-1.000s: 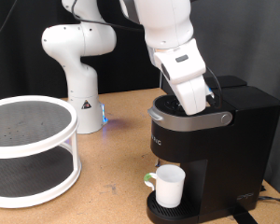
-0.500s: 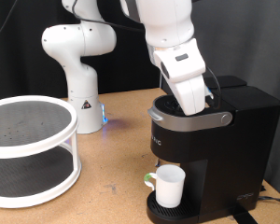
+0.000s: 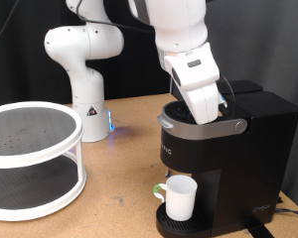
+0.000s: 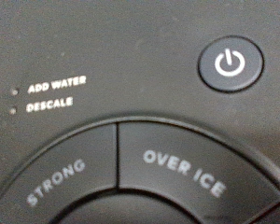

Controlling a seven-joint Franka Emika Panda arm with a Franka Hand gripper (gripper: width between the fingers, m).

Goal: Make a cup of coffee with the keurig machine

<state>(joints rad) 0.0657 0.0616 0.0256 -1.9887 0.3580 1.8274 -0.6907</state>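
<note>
Down on top of the keurig machine sits the gripper; whether its fingers are spread or closed cannot be told. Its wrist camera fills with the button panel and the power button. Below, the cup stands on the drip tray.

- A wooden table is carrying everything.
- A white two-tier rack is sitting at its left edge.
- The robot base is standing at the back.
- The keurig machine is standing at the right.
</note>
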